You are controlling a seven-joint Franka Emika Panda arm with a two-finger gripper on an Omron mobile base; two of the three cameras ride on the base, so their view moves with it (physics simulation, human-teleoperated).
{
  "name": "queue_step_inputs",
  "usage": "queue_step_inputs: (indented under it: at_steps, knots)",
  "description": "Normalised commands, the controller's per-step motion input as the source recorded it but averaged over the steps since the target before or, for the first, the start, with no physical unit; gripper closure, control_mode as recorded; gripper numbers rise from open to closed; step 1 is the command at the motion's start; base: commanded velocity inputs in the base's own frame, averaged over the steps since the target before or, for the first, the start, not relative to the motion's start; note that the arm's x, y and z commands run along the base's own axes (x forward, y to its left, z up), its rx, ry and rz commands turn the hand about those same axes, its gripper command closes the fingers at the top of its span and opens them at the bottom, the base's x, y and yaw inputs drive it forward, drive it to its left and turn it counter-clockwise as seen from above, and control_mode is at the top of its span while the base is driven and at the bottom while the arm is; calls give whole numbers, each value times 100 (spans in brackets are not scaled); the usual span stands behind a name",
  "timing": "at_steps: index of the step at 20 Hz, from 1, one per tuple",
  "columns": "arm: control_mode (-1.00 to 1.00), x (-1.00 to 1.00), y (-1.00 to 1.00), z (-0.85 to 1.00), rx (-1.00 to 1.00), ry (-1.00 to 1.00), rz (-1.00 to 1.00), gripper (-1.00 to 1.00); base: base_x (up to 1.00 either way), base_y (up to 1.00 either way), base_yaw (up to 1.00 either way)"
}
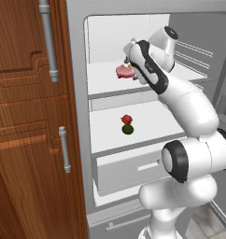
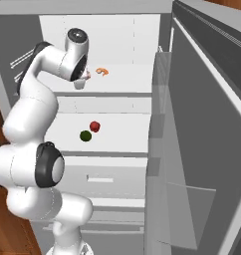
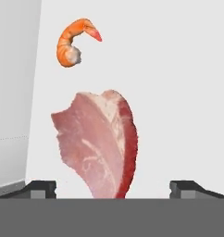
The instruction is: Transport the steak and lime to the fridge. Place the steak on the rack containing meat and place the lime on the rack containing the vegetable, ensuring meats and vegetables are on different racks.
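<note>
Gripper (image 3: 113, 187) open, holds nothing. Steak (image 3: 100, 141) lies between tips, on top shelf (image 1: 105, 84), long way pointing toward meat (image 3: 74, 41) just beyond. Lime (image 1: 127, 130) on shelf below, beside vegetable (image 1: 127, 119).

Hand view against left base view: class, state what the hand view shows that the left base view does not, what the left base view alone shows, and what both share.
Hand view alone: the orange meat lying apart from the steak, and the two gripper tips standing wide on either side of the steak, not touching it.
Left base view alone: the lime beside the vegetable on the lower shelf, the drawer, and the wooden door.
Both: the steak lying on the upper shelf.
</note>
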Motion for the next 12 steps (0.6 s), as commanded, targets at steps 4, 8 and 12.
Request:
queue_step_inputs:
  at_steps: [4,8,12]
  knots:
    - [-100,-84,0,0,0,-22,0,-100,0,0,0]
    - [-100,-90,0,0,0,-20,0,-100,0,0,0]
    - [-100,-99,0,19,5,-13,0,-100,0,0,0]
